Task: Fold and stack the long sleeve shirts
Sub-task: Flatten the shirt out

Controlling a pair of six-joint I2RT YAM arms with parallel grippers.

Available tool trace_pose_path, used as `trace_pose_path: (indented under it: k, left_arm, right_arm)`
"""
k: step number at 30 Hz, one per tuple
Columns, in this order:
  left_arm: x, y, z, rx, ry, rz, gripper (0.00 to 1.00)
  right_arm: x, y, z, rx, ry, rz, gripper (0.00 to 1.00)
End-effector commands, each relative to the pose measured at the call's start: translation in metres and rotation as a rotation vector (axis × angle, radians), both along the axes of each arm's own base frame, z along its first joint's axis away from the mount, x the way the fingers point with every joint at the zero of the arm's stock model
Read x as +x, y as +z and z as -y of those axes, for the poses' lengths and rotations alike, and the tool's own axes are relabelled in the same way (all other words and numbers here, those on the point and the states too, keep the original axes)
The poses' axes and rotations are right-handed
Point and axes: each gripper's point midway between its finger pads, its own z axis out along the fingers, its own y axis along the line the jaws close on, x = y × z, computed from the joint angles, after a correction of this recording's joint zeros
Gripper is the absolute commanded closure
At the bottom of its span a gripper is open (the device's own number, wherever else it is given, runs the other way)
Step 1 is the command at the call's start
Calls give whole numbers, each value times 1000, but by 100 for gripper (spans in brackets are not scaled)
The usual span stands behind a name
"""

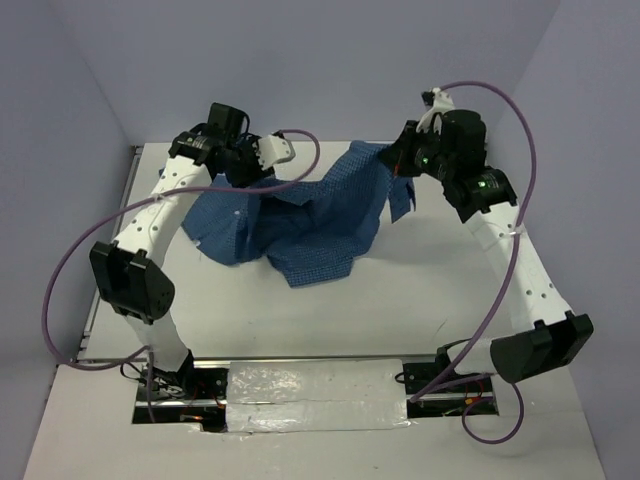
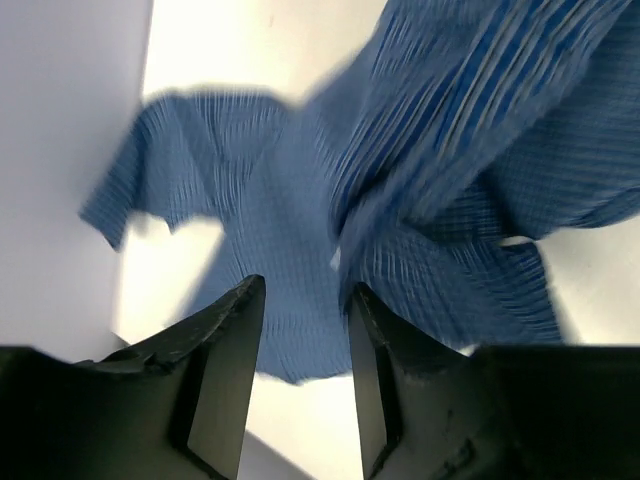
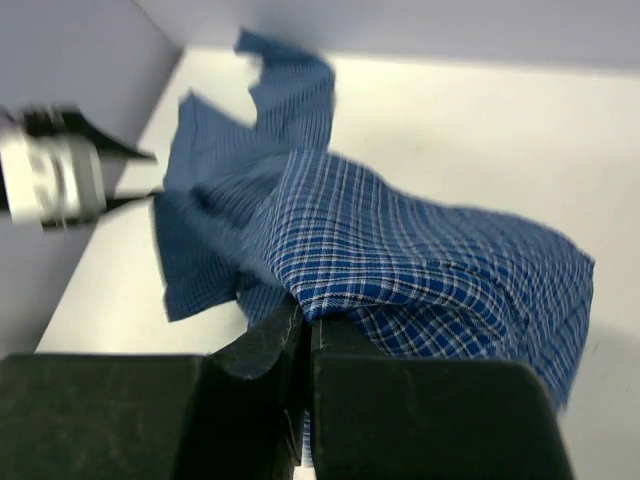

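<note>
Bench [image 1: 400, 300]: white, both arms bolted at the near edge.

Shirt [image 1: 320, 225]: one blue check button-up on the far half of the bench, bunched up, unfolded. Its right end is lifted off the bench. The middle sags down and the left part lies heaped under the left arm [image 1: 150, 215].

Right arm [image 1: 510, 250]: reaches to the far right. Right fingers [image 3: 265, 345] are clamped together on a fold of the shirt's edge. Hem, placket or sleeve, can't tell which.

Left fingers [image 2: 225, 340]: apart, nothing between them, cloth hanging just beyond the tips. The left wrist view is blurred.

Handling, as a judgement: thin woven cloth, light and limp, no stiffness to rely on. It will drape and twist from any single pinch, and loose sleeves will drag. Not fragile or slippery, though a thin fold can creep out of a pinch.

Best holds are probably the shoulder seams or collar ends, one per arm, so the body hangs flat before being laid down. The buttons are small; avoid pinching on them.
</note>
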Motion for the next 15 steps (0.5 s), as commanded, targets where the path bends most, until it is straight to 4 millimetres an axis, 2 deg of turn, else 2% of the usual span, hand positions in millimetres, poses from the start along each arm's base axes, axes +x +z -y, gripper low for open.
trace_pose_path:
  k: [1, 2, 3, 4, 5, 6, 7, 10, 11, 13, 14, 15]
  left_arm:
    - [30, 16, -36, -134, 267, 27, 48]
    - [32, 12, -42, -146, 324, 9, 48]
    - [32, 6, -44, -146, 347, -6, 48]
    - [30, 3, -44, -152, 360, -15, 48]
    - [21, -11, -39, -175, 355, -67, 48]
    - [13, -11, -35, -193, 341, -78, 48]
    - [1, -29, -32, -191, 336, -129, 47]
    - [-29, -49, -23, -191, 315, -215, 47]
    - [-45, -74, -23, -163, 317, -282, 46]
    - [-68, -89, 0, -121, 253, -297, 45]
    - [-86, -114, 5, -79, 232, -340, 45]
    - [-99, -127, 25, -44, 176, -317, 44]
  right_arm:
    - [7, -25, -8, 63, 19, -57, 100]
    - [11, -35, -11, 74, 21, -88, 100]
    - [20, -56, -12, 74, 16, -145, 100]
    - [24, -63, -12, 79, 10, -171, 100]
    - [28, -72, -12, 78, 5, -195, 100]
    - [33, -79, -10, 82, -8, -219, 100]
    - [41, -92, -5, 81, -32, -255, 100]
    - [50, -108, 3, 72, -60, -294, 100]
    - [51, -110, 7, 69, -70, -298, 100]
    - [52, -118, 10, 57, -82, -309, 100]
    - [51, -122, 11, 54, -86, -314, 100]
    - [51, -126, 12, 50, -88, -317, 100]
